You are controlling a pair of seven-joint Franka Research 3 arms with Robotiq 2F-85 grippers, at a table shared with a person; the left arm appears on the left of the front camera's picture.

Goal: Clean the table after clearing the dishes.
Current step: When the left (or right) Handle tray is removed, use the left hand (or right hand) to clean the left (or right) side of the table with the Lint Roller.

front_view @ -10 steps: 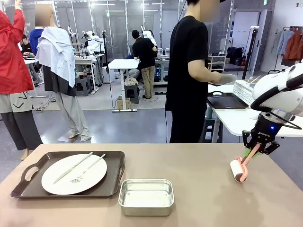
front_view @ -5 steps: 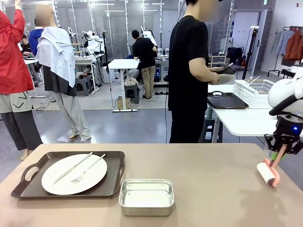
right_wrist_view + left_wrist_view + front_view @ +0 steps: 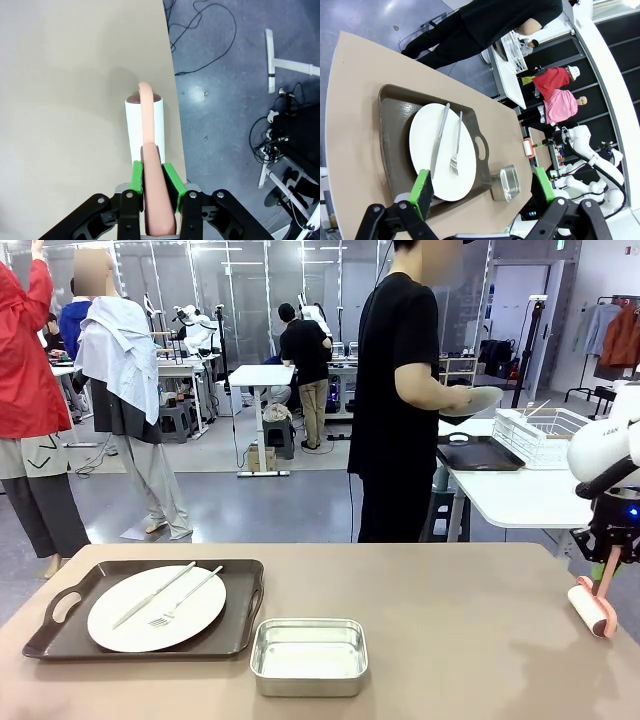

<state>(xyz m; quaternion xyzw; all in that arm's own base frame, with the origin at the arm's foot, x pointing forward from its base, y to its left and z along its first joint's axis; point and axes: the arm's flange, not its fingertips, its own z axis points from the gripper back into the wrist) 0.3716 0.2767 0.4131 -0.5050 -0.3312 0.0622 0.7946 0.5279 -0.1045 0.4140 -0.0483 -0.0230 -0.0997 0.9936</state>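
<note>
Right claw: the right claw [image 3: 152, 176] is clamped on the pink handle of a lint roller [image 3: 593, 610], green pads pressing the handle from both sides.
Lint roller: the white roll lies at the right edge of the table [image 3: 440, 640], handle slanting up into the claw. I cannot tell if the roll touches the top.
Left claw: the left claw [image 3: 482, 186] hangs above the table with its fingers wide apart, holding nothing.
Dishes on the table: a white plate [image 3: 195, 620] sits on a dark brown tray [image 3: 245, 590] at the table's left end, with a knife [image 3: 152, 596] and fork [image 3: 185, 598] lying side by side across it.
Second plate: a person [image 3: 395, 390] in black at the far side holds the second plate [image 3: 480, 400] over a white table [image 3: 510, 495], which bears another dark tray [image 3: 480, 453] and a wire rack [image 3: 540, 430].
Steel tin: a shallow steel tin [image 3: 308, 658] sits just right of the nearer tray, at the front.
</note>
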